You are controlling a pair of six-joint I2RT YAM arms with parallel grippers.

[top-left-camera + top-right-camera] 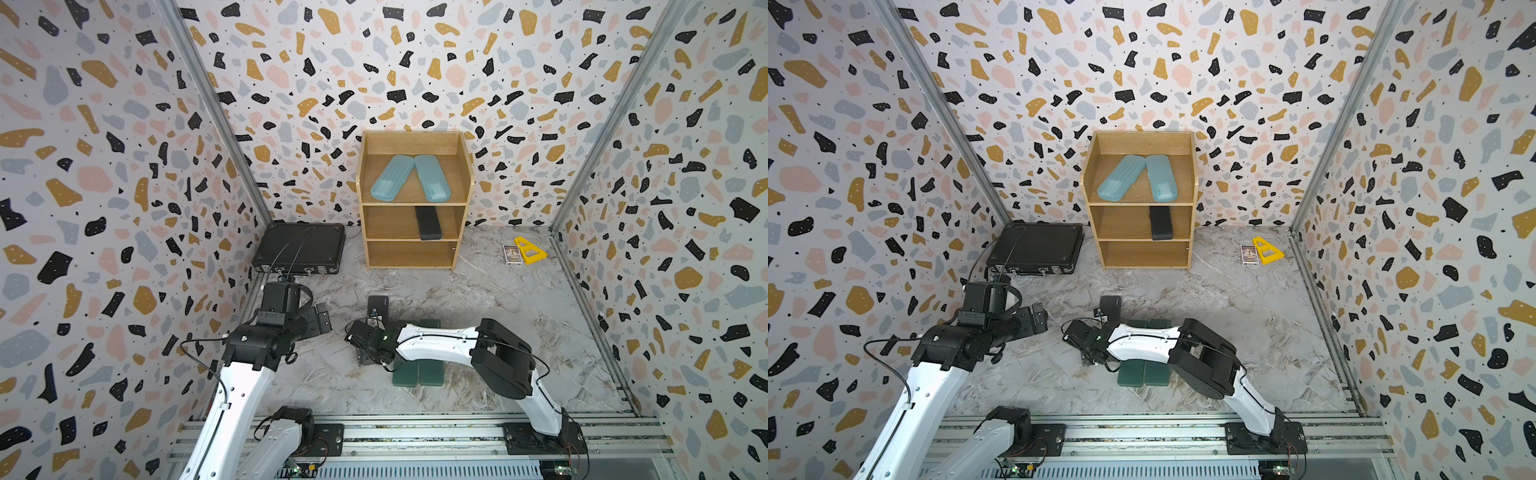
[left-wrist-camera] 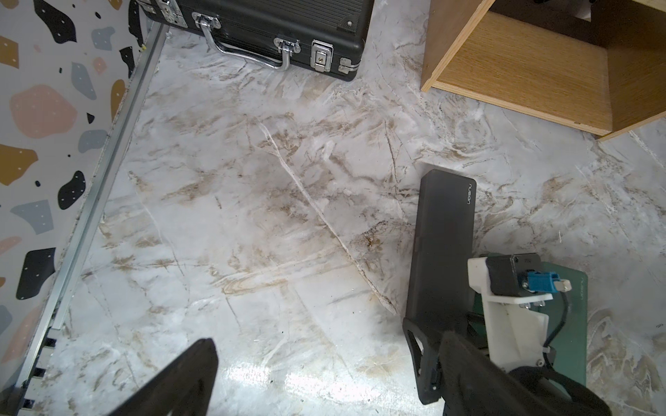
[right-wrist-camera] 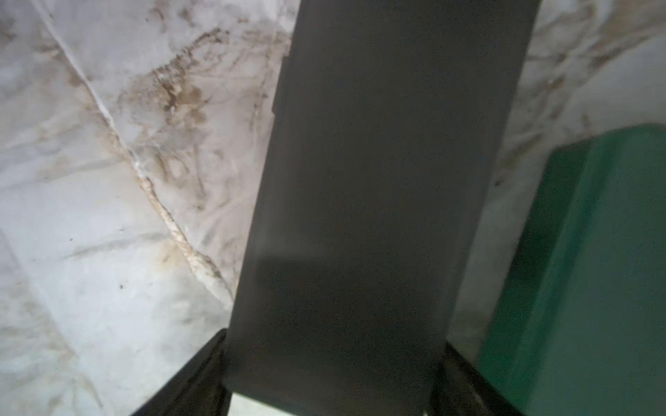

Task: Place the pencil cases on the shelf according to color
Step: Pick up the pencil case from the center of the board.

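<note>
**A:** Where is the loose one lying?

**B:** The long, flat matte black pencil case (image 2: 447, 237) is lying on the grey marbled desk (image 1: 478, 291). Its long axis is pointing away from the robot, toward the light-wood three-tier shelf (image 1: 386, 224).

**A:** And what is the right gripper doing?

**B:** The right gripper (image 3: 335, 356) is straddling the case's near end, with its jaws closing on the two long edges. The right wrist view is showing no gap, but I am reading it as not yet gripped.

**A:** The left?

**B:** The left gripper (image 1: 322, 319) is hovering well apart, jaws spread wide and holding nothing. The right arm is plainly the nearer one.

**A:** Where is the case going?

**B:** I am guessing the middle tier, where the other black case (image 1: 428, 223) is sitting toward the right. That would be a lengthwise carry almost straight ahead. Two dark green cases (image 1: 417, 376) are lying just beside it, under the right arm.
</note>
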